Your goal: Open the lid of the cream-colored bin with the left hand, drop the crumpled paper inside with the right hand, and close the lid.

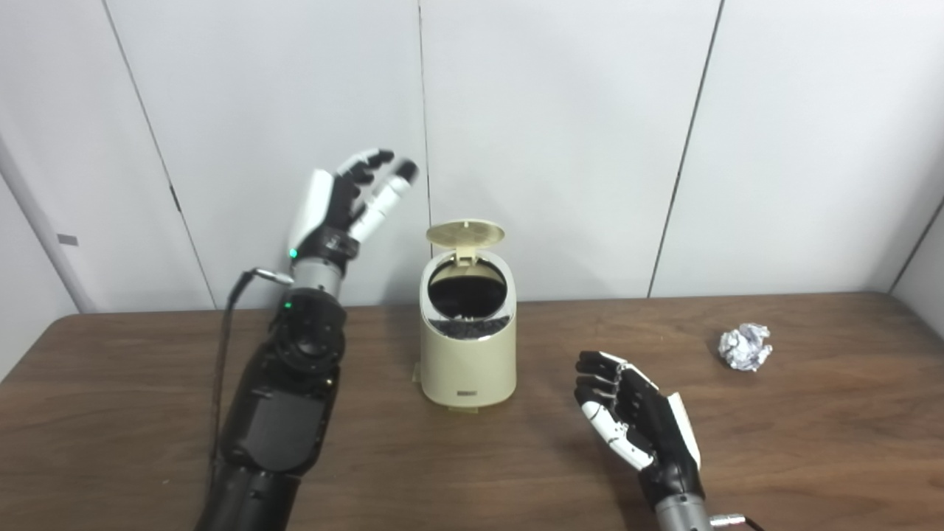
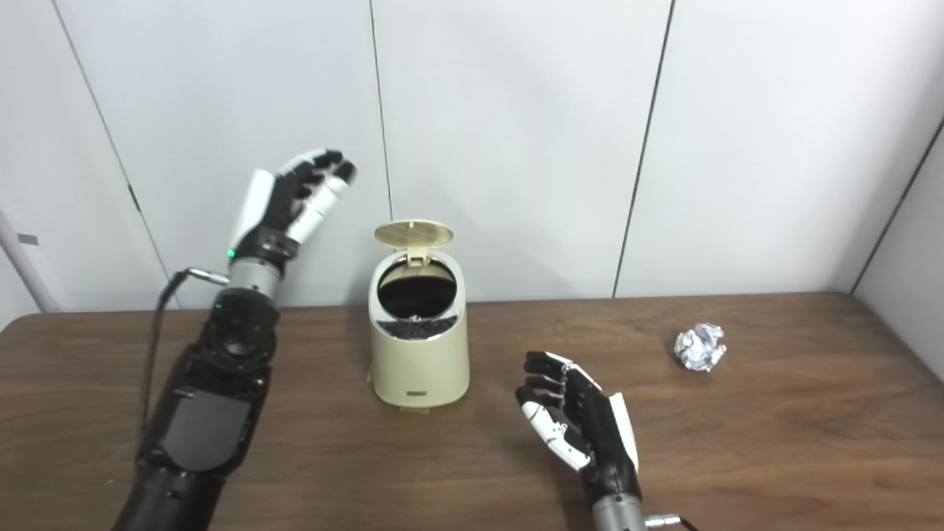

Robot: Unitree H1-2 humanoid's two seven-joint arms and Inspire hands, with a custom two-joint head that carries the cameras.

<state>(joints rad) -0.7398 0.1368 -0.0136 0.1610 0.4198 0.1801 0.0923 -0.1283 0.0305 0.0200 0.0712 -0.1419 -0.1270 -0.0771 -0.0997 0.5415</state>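
left hand (image 1: 346, 203): raised off the table, at about 10 o'clock from the bin, fingers spread and loosely curled, holding nothing, not touching the lid
right hand (image 1: 634, 417): low over the table at about 4 o'clock from the bin, palm facing left, fingers apart and slightly bent, empty
bin (image 1: 467, 354): cream-colored, upright on the table near centre, dark inside with some dark stuff visible at the mouth
lid (image 1: 465, 233): flipped up, standing at the back rim at 12 o'clock, bin mouth uncovered
paper (image 1: 745, 346): crumpled ball, whitish, lying on the table at 3 o'clock from the bin, well apart from it and from the right hand, nothing touching it
table (image 1: 811, 442): dark brown wood
wall (image 1: 590, 110): pale panels behind
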